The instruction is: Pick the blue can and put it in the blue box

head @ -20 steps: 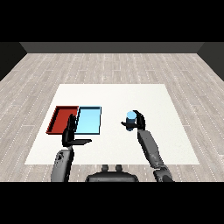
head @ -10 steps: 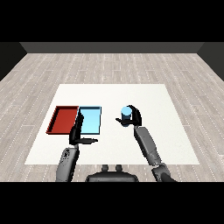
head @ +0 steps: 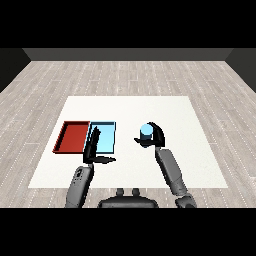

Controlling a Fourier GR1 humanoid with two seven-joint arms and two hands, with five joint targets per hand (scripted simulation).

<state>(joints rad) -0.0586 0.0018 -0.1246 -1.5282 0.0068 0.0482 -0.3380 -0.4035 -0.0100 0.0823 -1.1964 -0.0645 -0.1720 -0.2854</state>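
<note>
The blue can is held upright above the table, a little right of centre, with my right hand curled round it. The light blue tray lies to its left with nothing in it, and the red tray lies beside that. My left hand stands in front of the blue tray's near left part, fingers straight and thumb out to the right, holding nothing.
The white table spreads under everything, its right edge well right of the can. Grey plank floor surrounds the table.
My right hand has carried the blue can leftward, closer to the blue tray. My left hand has risen and shifted slightly right, in front of the trays.
</note>
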